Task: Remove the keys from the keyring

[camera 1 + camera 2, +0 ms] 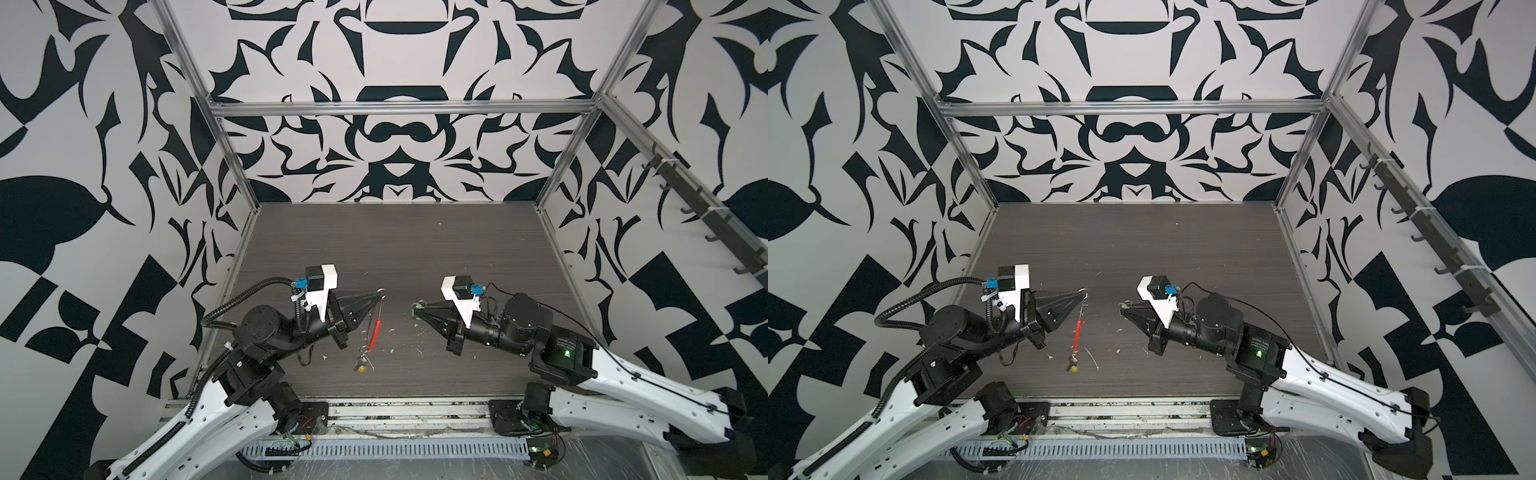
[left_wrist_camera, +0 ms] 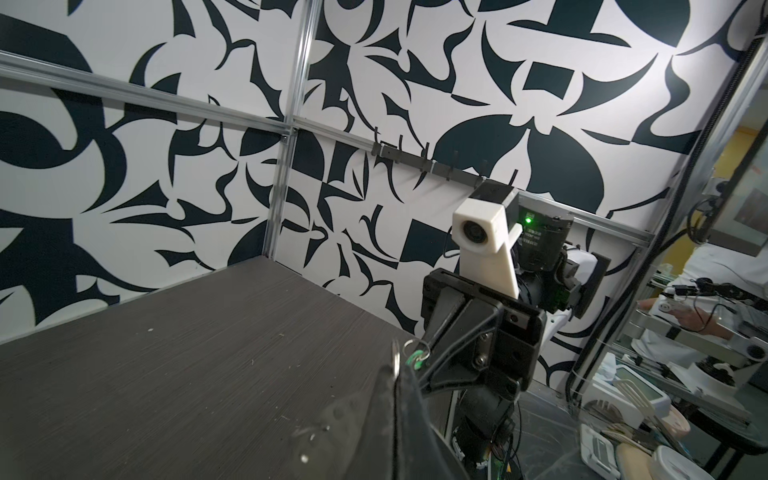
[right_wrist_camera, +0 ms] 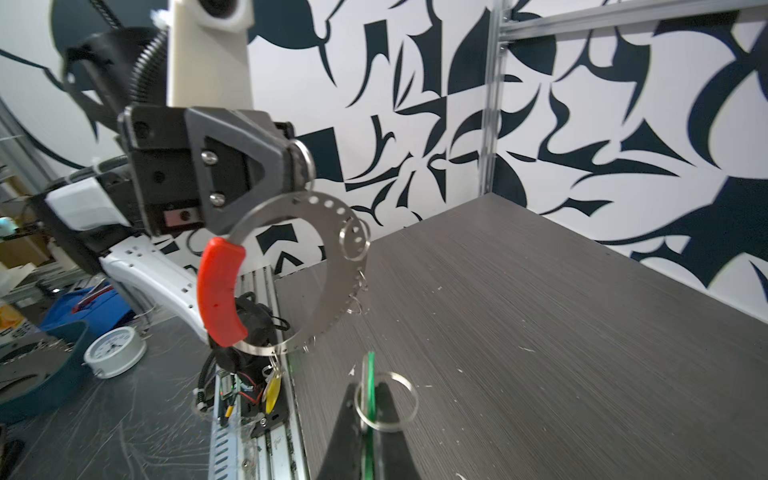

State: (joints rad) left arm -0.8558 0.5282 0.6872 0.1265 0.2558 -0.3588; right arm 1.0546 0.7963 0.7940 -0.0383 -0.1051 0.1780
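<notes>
Locate the left gripper (image 1: pixel 380 296) left of centre, above the dark wood-grain worktop (image 1: pixel 395 249), in both top views. Its fingers (image 3: pixel 270 145) are pressed together on a small split ring of the keyring (image 3: pixel 332 216), so the grey hoop hangs below them in the air. From above you see the hoop nearly edge-on, as a thin line running toward the front edge of the worktop.

The right wrist view shows the hoop face-on. It is a flat metal band pierced with a row of small holes. The red sleeve (image 3: pixel 218 291) covers the arc just below the fingers. Several small split rings (image 3: pixel 341 239) hang from the holes on the opposite arc.

Find the yellow-tagged key (image 1: pixel 360 366) at the lowest point of the hoop, where it dangles from the band. It hangs clear of the worktop.

Locate the right gripper (image 1: pixel 415 311) right of centre. It points toward the left gripper, with a clear gap between the two. Its fingers (image 3: pixel 345 432) are closed narrowly on the green-tagged key (image 3: pixel 368 386). Only the green tag, seen edge-on, is visible between them. A loose split ring (image 3: pixel 414 397) hangs on this key, around the fingertips. The green-tagged key is apart from the keyring and not joined to it.

Pale flecks of debris (image 1: pixel 392 330) lie scattered on the worktop below the two grippers.
</notes>
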